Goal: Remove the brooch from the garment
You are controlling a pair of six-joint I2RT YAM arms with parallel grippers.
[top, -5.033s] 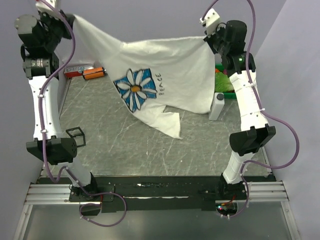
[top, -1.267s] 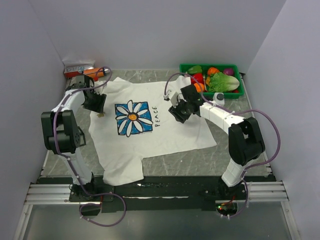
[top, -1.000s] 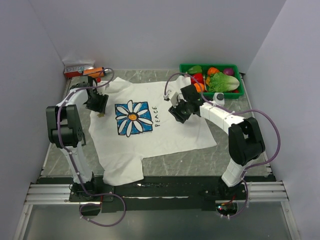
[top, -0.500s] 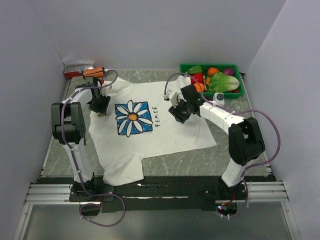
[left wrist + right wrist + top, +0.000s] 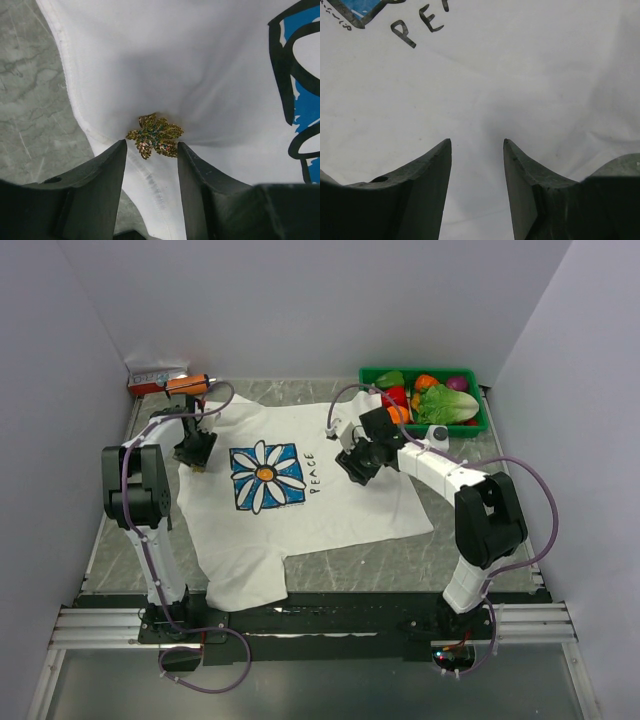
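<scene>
Near a hem at the shirt's (image 5: 200,75) left edge, the brooch (image 5: 154,136) sits pinned. The left hand (image 5: 151,150) has shifted over it, fingers spread either side: ready to grasp. The shirt, earlier held aloft, lies flat on the table (image 5: 480,530). The right hand (image 5: 476,145) hovers released above the cloth.

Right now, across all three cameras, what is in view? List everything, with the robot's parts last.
T-shirt: one, white with a blue square, a daisy and "PEACE", spread flat on the table.
brooch: one, gold, leaf-shaped, on the shirt near a hemmed edge.
crate: one, green, back right corner.
vegetables: several, green, orange, red and purple, in the crate.
box: one, red and white, back left corner.
orange tube: one, beside the box.
table: one, grey marbled.
left tool: one, black, open, fingers either side of the brooch.
right tool: one, black, open, over plain white fabric.
</scene>
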